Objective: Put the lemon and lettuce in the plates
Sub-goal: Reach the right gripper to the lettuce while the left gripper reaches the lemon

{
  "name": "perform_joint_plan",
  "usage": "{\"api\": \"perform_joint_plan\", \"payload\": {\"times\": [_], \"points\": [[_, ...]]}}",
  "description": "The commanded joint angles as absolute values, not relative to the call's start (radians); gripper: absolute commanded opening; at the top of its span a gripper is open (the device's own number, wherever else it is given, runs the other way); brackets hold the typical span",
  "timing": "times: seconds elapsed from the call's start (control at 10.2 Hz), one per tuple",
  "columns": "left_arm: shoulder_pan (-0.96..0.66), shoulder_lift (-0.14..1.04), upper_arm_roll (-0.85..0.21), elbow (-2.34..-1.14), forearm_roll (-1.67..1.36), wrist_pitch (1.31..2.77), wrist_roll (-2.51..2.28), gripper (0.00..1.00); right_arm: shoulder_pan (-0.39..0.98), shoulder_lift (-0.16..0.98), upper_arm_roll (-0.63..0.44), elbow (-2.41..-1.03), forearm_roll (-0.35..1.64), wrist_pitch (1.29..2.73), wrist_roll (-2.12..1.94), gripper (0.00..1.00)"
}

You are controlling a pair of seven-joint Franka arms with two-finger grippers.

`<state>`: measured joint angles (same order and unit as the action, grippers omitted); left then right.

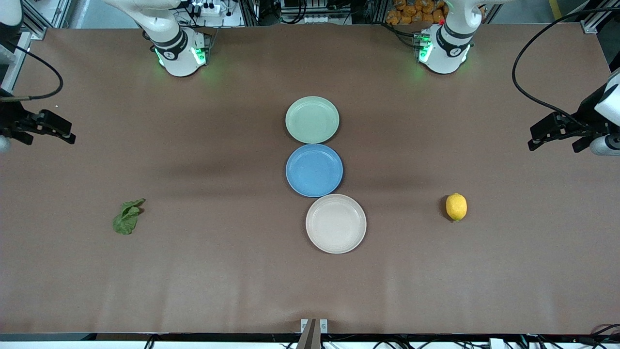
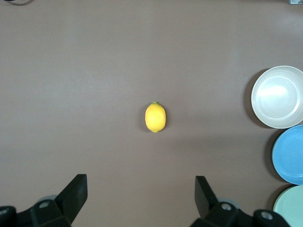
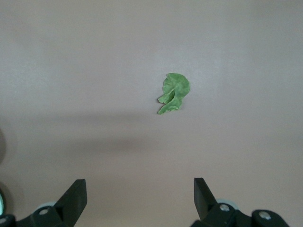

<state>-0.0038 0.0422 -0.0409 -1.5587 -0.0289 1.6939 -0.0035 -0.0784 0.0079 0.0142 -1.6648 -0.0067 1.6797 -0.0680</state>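
A brown table (image 1: 193,271) carries three plates in a line down its middle: the beige-white plate (image 1: 336,223) nearest the front camera, the blue plate (image 1: 314,170) touching it, and the mint green plate (image 1: 312,119) farthest, touching the blue one. The left gripper (image 1: 535,141) hangs in the air over the left arm's end of the table, fingers spread wide and gripping nothing; the right gripper (image 1: 68,135) hangs over the right arm's end, likewise spread and empty. The lettuce (image 1: 128,216) lies on bare table toward the right arm's end, well apart from the plates; in the right wrist view it sits ahead of the parted fingers (image 3: 75,198). The lemon (image 1: 456,207) lies toward the left arm's end, level with the beige-white plate and apart from it, ahead of the left gripper's spread fingers (image 2: 75,194).
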Motion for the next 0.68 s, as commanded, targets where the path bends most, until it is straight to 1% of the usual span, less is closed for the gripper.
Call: {"api": "perform_joint_plan", "payload": {"times": [0.0,0.2,0.59], "points": [[0.002,0.040,-0.046,-1.551,-0.009,1.678,0.012,1.00,-0.101,0.008,0.017,-1.755,-0.023,1.771,-0.077,1.00],[0.003,0.041,-0.046,-1.554,-0.009,1.678,0.014,1.00,-0.118,0.009,0.017,-1.816,-0.023,1.842,-0.078,1.00],[0.003,0.060,-0.046,-1.549,-0.008,1.678,0.012,1.00,-0.158,0.092,0.018,-1.813,-0.023,1.905,-0.080,1.00]]}}
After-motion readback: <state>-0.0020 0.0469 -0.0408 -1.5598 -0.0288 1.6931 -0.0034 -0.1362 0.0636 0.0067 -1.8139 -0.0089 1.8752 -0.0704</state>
